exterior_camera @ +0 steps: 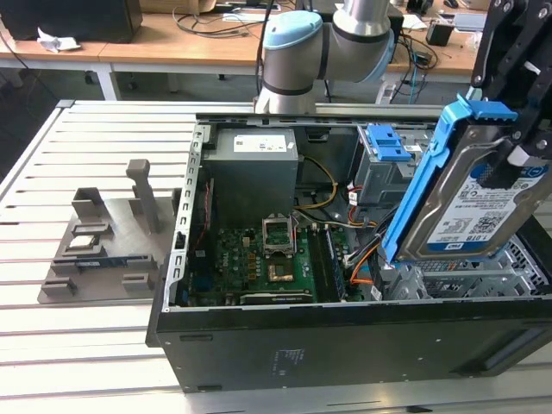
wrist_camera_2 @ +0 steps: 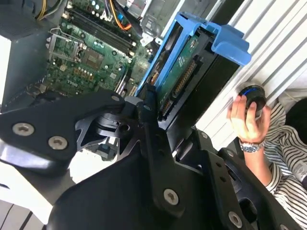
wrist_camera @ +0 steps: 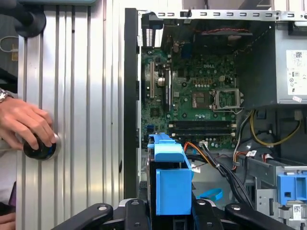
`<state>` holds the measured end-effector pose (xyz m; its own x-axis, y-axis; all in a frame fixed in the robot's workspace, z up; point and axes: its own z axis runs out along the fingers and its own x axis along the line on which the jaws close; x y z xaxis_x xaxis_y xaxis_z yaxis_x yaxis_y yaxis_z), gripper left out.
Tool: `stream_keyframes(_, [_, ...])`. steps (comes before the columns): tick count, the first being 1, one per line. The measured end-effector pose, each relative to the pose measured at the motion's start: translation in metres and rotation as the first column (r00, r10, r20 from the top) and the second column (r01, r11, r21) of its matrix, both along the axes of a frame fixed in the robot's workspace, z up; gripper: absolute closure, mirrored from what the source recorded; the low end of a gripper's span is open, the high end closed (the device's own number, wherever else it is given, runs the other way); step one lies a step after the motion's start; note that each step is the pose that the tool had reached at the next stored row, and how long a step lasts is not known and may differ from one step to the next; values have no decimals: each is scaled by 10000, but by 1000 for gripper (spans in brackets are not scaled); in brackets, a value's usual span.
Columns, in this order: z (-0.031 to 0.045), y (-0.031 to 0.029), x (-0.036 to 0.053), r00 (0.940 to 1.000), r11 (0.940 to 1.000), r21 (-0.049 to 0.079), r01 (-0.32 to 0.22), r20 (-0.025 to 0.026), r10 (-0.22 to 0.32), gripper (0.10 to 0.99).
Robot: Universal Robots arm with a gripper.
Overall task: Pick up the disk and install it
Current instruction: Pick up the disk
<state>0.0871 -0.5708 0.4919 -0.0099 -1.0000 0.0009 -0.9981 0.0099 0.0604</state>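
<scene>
The disk [exterior_camera: 470, 203], a silver drive with a blue-and-white label and blue side rails, hangs tilted on edge over the right end of the open computer case [exterior_camera: 345, 345] in the exterior view. My gripper [exterior_camera: 517, 155] is shut on it from above, black fingers [wrist_camera_2: 146, 110] clamped on its sides. In the second wrist view the disk [wrist_camera_2: 180, 72] shows its circuit-board side. In the first wrist view the disk's blue rail [wrist_camera: 170, 182] stands between the gripper's [wrist_camera: 170, 211] two black fingers, above the case's drive-cage corner.
A metal drive cage [exterior_camera: 457, 280] lies under the disk, with the motherboard [exterior_camera: 259, 259], cables and a blue-latched bay [exterior_camera: 384, 147] nearby. A grey fixture tray [exterior_camera: 103, 250] sits at the exterior view's left. A person's hand [wrist_camera: 29, 124] rests on a black knob [wrist_camera: 41, 149] beside the case.
</scene>
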Motion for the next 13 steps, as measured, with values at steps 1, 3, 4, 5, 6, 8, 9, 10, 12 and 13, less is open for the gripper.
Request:
stream_keyframes(1, [-2, 0, 30, 10000, 10000, 28, 2, -3, -2, 725])
stream_keyframes(3, [-3, 0, 66, 10000, 9997, 227, 4, -6, -4, 725])
stream_keyframes(4, [-3, 0, 81, 10000, 9992, 388, 5, -8, -5, 725])
stream_keyframes(5, [-3, 0, 105, 10000, 9983, 587, 5, -15, -4, 725])
stream_keyframes(6, [-10, 0, 131, 10000, 9980, 633, 6, -26, -5, 725])
stream_keyframes(8, [-57, 7, 251, 10000, 9980, 634, 12, -95, -6, 725])
stream_keyframes(9, [-102, 27, 345, 9999, 9980, 633, 12, -132, -4, 725])
stream_keyframes(10, [-122, 35, 378, 9999, 9980, 633, 13, -145, -4, 725])
stream_keyframes(12, [-163, 48, 444, 9999, 9980, 635, 16, -170, -5, 725])
stream_keyframes(13, [-182, 53, 470, 9998, 9980, 636, 15, -180, -4, 725])
